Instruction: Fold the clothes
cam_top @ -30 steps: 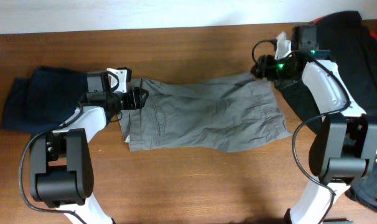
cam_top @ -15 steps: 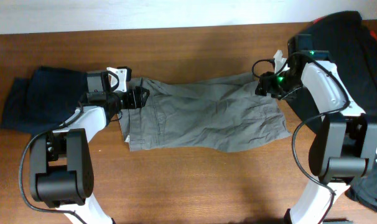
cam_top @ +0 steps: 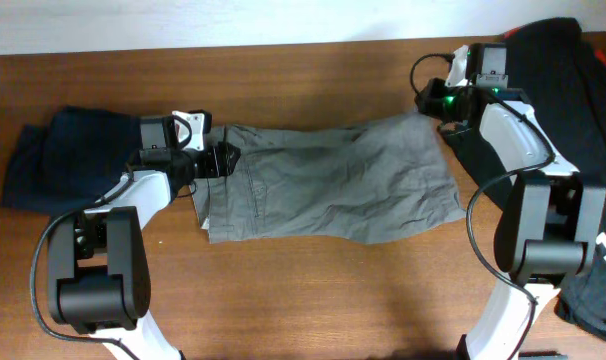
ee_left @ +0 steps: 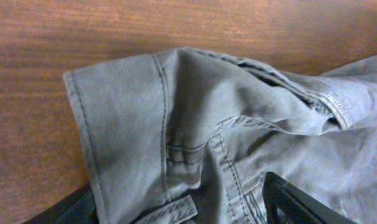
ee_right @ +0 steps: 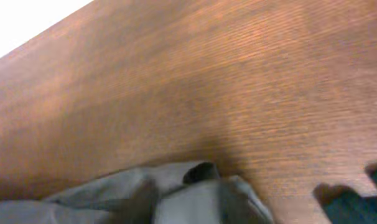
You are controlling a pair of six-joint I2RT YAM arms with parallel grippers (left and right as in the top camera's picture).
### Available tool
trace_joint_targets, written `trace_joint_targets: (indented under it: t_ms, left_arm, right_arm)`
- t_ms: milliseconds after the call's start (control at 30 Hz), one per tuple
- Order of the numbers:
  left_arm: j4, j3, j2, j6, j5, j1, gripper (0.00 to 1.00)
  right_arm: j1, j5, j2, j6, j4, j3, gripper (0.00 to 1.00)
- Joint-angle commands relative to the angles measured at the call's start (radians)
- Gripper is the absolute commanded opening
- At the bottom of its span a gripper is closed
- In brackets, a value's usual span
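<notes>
The grey shorts [cam_top: 333, 185] lie spread across the middle of the table. My left gripper [cam_top: 218, 160] is at their left edge, with the seamed waistband and a belt loop [ee_left: 176, 143] bunched between its fingers [ee_left: 188, 208]. My right gripper [cam_top: 430, 103] is open above the shorts' upper right corner, and that corner [ee_right: 195, 190] fills the bottom of the right wrist view; its fingers are hidden there. A navy piece [cam_top: 63, 165] lies at the far left. A black piece [cam_top: 583, 90] lies at the far right.
The wooden table [cam_top: 313, 290] runs to a white wall at the back. The black pile [cam_top: 593, 290] continues down the right side behind the right arm. A dark bit of it shows in the right wrist view [ee_right: 363, 196].
My right gripper dipped toward the front, then moved back toward the far edge. The left arm has not moved.
</notes>
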Motion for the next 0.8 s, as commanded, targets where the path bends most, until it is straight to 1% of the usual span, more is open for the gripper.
trace_joint_targets:
  t_ms: [0, 33, 67, 167, 233, 333, 400, 533, 600, 767]
  left_arm:
    - [-0.019, 0.003, -0.023, 0.008, 0.003, -0.002, 0.81]
    - [-0.016, 0.003, -0.023, 0.008, 0.003, -0.002, 0.85]
    - [-0.011, 0.003, -0.023, 0.008, 0.004, -0.002, 0.99]
    - [0.021, 0.011, -0.026, 0.009, 0.011, 0.001, 0.99]
    - [0.032, 0.044, -0.034, 0.008, 0.011, 0.000, 0.99]
    - [0.033, 0.079, -0.038, 0.009, 0.018, -0.001, 0.99]
    - [0.033, 0.079, -0.036, 0.009, -0.005, -0.001, 0.99]
    - [0.031, 0.079, -0.031, 0.009, -0.044, -0.003, 0.99]
    - [0.032, 0.079, -0.027, 0.009, -0.047, -0.003, 0.99]
    - [0.037, 0.079, 0.016, 0.008, -0.073, -0.003, 0.99]
  right_arm:
    - [-0.006, -0.002, 0.000, 0.082, -0.096, 0.007, 0.57]
    - [-0.007, -0.017, 0.000, 0.048, -0.149, 0.007, 0.57]
    - [-0.008, -0.024, -0.003, 0.019, -0.192, 0.007, 0.57]
    - [-0.010, -0.023, -0.021, -0.034, -0.287, 0.007, 0.57]
    - [-0.010, -0.011, -0.069, -0.070, -0.323, 0.007, 0.57]
    - [-0.010, -0.005, -0.152, -0.072, -0.337, 0.007, 0.57]
    - [0.002, -0.005, -0.190, -0.102, -0.410, 0.007, 0.57]
    - [0.035, 0.009, -0.182, -0.179, -0.542, 0.002, 0.57]
    - [0.055, 0.018, -0.176, -0.201, -0.573, -0.008, 0.57]
    - [0.103, 0.039, -0.170, -0.203, -0.622, -0.029, 0.57]
